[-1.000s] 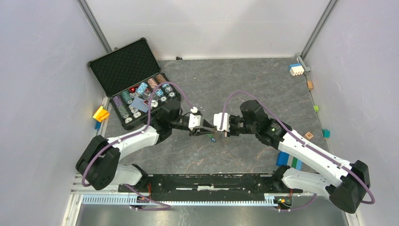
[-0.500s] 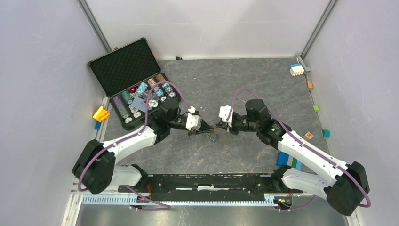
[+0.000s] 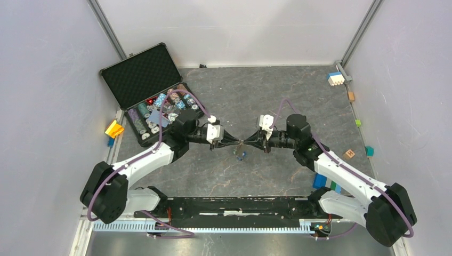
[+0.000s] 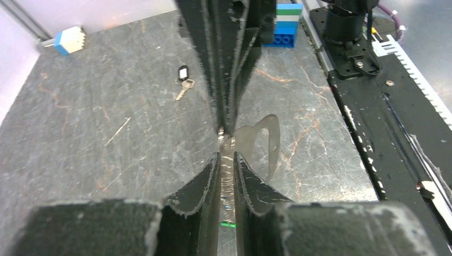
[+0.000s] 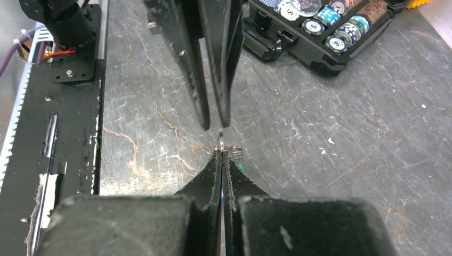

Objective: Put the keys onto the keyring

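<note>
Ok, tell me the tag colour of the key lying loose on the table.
Black. The key with its tag shows best in the left wrist view.

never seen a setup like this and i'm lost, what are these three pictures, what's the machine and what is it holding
The machine is two robot arms bolted side by side at the near edge of a grey table. The wide picture looks down from above and behind them. The other two come from small cameras on each wrist, so the dark wedges at the bottom are that arm's own fingers.

The left hand and the right hand meet tip to tip above the middle of the table, only the right one pinched on a thin metal keyring. Small blue and green tags hang just below it.

One key with a black tag lies loose on the table. At the far left is an open case of poker chips, and coloured toy blocks sit along the edges.
</note>
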Robot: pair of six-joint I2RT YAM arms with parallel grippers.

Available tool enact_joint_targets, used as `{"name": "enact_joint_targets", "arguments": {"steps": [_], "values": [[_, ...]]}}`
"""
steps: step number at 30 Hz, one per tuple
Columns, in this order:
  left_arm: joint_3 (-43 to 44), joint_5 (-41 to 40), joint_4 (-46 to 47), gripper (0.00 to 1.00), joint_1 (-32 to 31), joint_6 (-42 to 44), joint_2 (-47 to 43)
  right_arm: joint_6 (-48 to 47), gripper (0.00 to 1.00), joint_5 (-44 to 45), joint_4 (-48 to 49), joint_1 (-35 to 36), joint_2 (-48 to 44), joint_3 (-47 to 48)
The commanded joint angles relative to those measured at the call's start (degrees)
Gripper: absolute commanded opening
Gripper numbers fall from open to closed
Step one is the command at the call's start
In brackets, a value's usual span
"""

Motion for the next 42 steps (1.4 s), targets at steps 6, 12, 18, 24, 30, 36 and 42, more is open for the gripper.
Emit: {"name": "enact_joint_targets", "arguments": {"steps": [6, 12, 18, 24, 30, 36, 42], "values": [[-0.7, 1.2, 6.8, 0.22, 2.5, -8.7, -0.3, 12.3, 0.0, -6.0, 20.7, -1.4, 0.7, -5.4], [-0.4, 5.7, 10.4, 0.23, 2.6, -12.9, 1.8, 14.3, 0.0, -5.3, 23.6, -2.0, 1.1, -6.2], [-1.0, 7.8, 12.8, 0.26, 2.6, -14.6, 2.4, 17.2, 0.0, -5.5, 25.5, -2.3, 1.6, -6.5], [-2.0, 7.6, 13.4, 0.27, 4.0, -13.8, 1.4, 16.4, 0.0, -5.3, 24.5, -2.8, 1.2, -6.5], [-1.6, 8.5, 10.2, 0.28, 5.4, -10.4, 0.3, 16.5, 0.0, -5.0, 24.2, -3.2, 0.8, -6.5], [-0.5, 8.7, 10.1, 0.31, 4.3, -11.6, 1.4, 16.9, 0.0, -4.0, 24.2, -3.4, 1.4, -6.2], [0.2, 6.4, 15.1, 0.31, 2.2, -16.7, 4.0, 16.9, 0.0, -3.6, 24.0, -3.3, 1.6, -6.0]]}}
